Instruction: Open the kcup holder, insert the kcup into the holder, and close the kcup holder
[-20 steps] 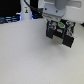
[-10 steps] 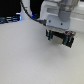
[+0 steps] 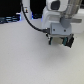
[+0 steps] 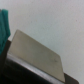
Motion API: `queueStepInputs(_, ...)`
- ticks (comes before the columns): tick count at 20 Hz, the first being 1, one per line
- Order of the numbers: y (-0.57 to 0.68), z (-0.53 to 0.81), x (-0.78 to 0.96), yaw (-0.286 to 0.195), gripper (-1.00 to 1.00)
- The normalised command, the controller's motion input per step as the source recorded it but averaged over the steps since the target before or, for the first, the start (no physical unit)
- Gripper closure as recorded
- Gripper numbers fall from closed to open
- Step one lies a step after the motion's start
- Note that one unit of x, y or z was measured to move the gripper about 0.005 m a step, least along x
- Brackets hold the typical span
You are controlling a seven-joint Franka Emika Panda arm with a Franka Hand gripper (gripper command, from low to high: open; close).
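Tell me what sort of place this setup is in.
Probably a lab or test bench, not a home kitchen: a white robot arm with trailing black cable hangs over a plain white tabletop, and dark equipment sits along the back edge.

bright even light, soft blur throughout; wrist view strongly out of focus

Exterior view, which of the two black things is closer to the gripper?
The black cable, curving down to the arm right beside the gripper. The other, a dark boxy shape, sits apart at the exterior view's left edge.
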Motion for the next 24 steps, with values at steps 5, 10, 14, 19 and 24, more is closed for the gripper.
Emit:
queueStepInputs(5,0.45,0.01,-0.34,0.130,-1.00)
queueStepInputs(10,0.50,0.02,-0.42,0.110,-1.00)
queueStepInputs(14,0.55,0.05,-0.51,0.090,-1.00)
queueStepInputs(19,0.54,0.04,-0.61,0.082,-1.00)
queueStepInputs(24,0.53,0.00,-0.81,0.046,-1.00)
